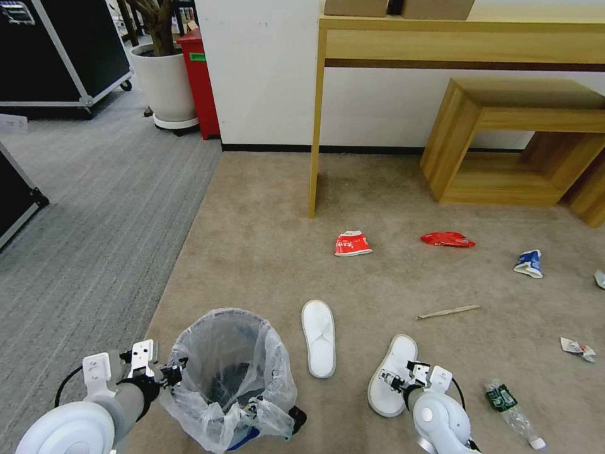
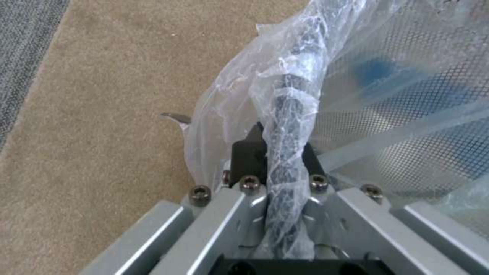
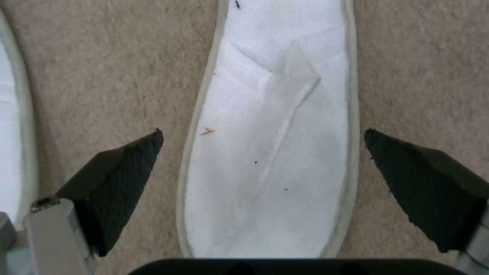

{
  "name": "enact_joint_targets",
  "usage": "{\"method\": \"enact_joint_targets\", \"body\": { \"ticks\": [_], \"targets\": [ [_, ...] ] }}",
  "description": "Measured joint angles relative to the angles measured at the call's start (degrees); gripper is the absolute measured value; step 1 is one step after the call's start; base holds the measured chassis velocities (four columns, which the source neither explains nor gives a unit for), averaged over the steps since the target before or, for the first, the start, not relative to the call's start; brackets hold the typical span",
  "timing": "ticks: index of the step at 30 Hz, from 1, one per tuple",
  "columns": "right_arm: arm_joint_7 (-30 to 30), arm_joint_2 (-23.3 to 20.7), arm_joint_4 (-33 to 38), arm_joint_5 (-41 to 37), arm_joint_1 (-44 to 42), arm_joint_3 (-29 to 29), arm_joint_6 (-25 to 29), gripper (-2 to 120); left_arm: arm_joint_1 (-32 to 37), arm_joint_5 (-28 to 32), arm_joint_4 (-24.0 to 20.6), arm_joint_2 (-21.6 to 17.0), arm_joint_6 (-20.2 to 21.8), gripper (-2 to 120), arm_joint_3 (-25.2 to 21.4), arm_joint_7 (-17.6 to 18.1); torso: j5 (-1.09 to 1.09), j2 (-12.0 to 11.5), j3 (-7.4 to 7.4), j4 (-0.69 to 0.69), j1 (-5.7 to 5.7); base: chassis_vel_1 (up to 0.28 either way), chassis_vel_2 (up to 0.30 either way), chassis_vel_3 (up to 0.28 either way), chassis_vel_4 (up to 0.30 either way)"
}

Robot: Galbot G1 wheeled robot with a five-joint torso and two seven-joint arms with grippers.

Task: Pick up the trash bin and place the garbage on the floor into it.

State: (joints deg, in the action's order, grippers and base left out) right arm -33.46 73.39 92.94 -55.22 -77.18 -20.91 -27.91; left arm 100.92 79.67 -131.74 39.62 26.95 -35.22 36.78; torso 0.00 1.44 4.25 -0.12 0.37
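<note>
The trash bin (image 1: 230, 369), lined with a crinkly clear bag, stands at the lower left. My left gripper (image 1: 178, 372) is shut on its bag-covered rim (image 2: 285, 114); its point in the wrist view is the left gripper (image 2: 277, 151). Two white slippers lie on the beige carpet, one (image 1: 318, 337) beside the bin and one (image 1: 391, 375) further right. My right gripper (image 1: 392, 380) hovers open over that second slipper (image 3: 275, 152), a finger (image 3: 120, 183) on each side. Other garbage: a red-white cup (image 1: 352, 243), red wrapper (image 1: 447, 239), blue-white carton (image 1: 529, 263), stick (image 1: 448, 311), crumpled paper (image 1: 578, 349), bottle (image 1: 512, 408).
A tall wooden table leg (image 1: 313, 126) and a low wooden bench (image 1: 504, 132) stand against the white wall ahead. A white planter (image 1: 165, 82), a red box (image 1: 200, 82) and black cases are at the back left, on grey carpet (image 1: 82, 239).
</note>
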Motion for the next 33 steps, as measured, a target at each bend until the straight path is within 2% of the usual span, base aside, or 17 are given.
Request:
{"method": "enact_joint_targets", "body": {
  "ticks": [28, 30, 33],
  "targets": [
    [3.61, 1.44, -5.68, 1.37, 2.73, 1.27, 2.64, 100, 0.55, 0.18, 0.55, -1.74, 0.00, 0, -0.07, 0.36, 0.00, 0.00, 0.00, 0.00, 0.00, 0.000, 0.000, 0.000, 0.000],
    [3.77, 1.49, -5.96, 1.38, 2.84, 1.39, 2.82, 97, 0.64, 0.18, 0.55, -1.77, 0.00, 0, -0.08, 0.40, 0.00, 0.00, 0.00, 0.00, 0.00, 0.000, 0.000, 0.000, 0.000],
    [4.22, 1.63, -6.78, 1.58, 3.22, 1.95, 3.44, 82, 1.16, 0.06, 0.55, -1.86, 0.00, 0, -0.32, 0.47, 0.00, 0.00, 0.00, -0.01, 0.00, 0.000, 0.000, 0.000, 0.000]
  ]
}}
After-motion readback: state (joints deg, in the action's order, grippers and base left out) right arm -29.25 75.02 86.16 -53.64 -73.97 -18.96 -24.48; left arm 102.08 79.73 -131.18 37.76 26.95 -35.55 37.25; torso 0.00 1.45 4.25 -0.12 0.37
